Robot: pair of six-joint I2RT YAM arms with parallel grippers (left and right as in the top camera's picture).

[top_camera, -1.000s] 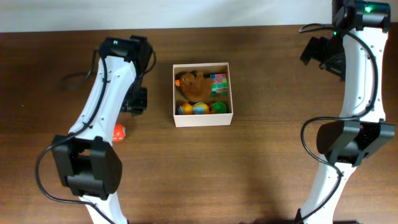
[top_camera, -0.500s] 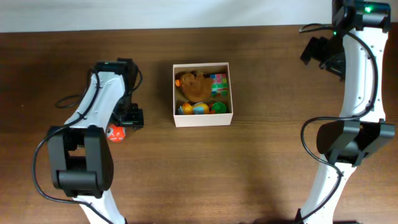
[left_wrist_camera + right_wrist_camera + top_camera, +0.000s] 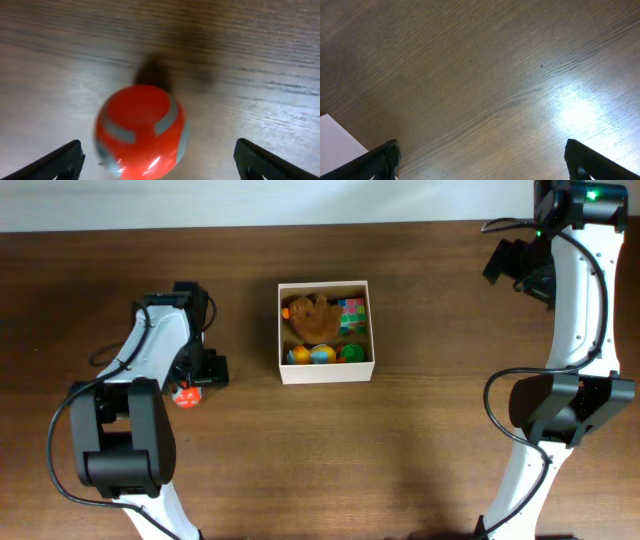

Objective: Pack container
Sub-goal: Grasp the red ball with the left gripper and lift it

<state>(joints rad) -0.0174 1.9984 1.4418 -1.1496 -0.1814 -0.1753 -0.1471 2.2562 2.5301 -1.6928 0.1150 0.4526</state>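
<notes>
Left wrist view: my left claw (image 3: 160,162), lowered within the last second from above, now straddles the orange ball (image 3: 140,131) at its eight o'clock, fingers spread. Seemingly the last loose toy; grasping comes next. My right claw (image 3: 482,162) waits at two o'clock, fingers apart.

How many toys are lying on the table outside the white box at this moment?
1. A red ball lies on the table left of the container, between the open fingers of the left gripper. The left arm may hide another toy beneath it.
</notes>
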